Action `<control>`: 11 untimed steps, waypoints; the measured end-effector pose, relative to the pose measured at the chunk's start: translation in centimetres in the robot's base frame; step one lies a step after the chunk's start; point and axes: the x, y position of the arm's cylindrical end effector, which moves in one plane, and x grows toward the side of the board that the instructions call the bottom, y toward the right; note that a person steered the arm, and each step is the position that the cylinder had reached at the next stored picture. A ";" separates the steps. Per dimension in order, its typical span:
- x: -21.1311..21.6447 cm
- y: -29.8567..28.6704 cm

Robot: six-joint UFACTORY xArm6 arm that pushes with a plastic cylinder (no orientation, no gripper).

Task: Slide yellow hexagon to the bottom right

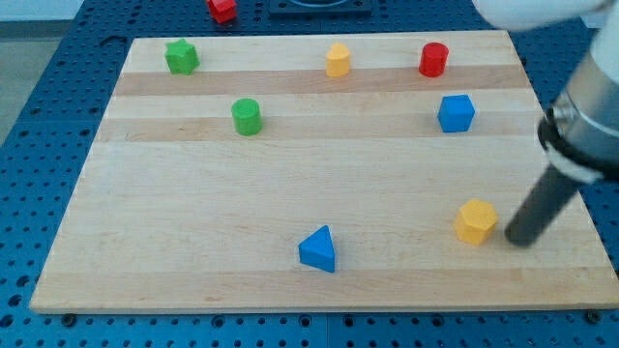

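**Rod tip beside the yellow hexagon at the lower right**

My tip (pixel 520 239), the lower end of the dark rod, rests on the pale wooden counter (pixel 193 251) just at three o'clock of the yellow hexagon block (pixel 476 221), close beside it; whether they touch I cannot tell. There is no gripper on this arm, so nothing opens or closes.

The hexagon sits in the board's lower right area. At its nine o'clock, well apart, lies the blue triangular block (pixel 318 249). At twelve o'clock stands the blue cube block (pixel 456 113), and beyond it the red cylinder block (pixel 433 60).

Further toward eleven o'clock are a second yellow block (pixel 338 60), the green cylinder block (pixel 247 117) and the green star-like block (pixel 181 57). A red block (pixel 221 10) lies off the board at the view's top.
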 end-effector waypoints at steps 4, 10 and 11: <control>1.7 -2.0; 5.0 -9.7; 0.0 -16.3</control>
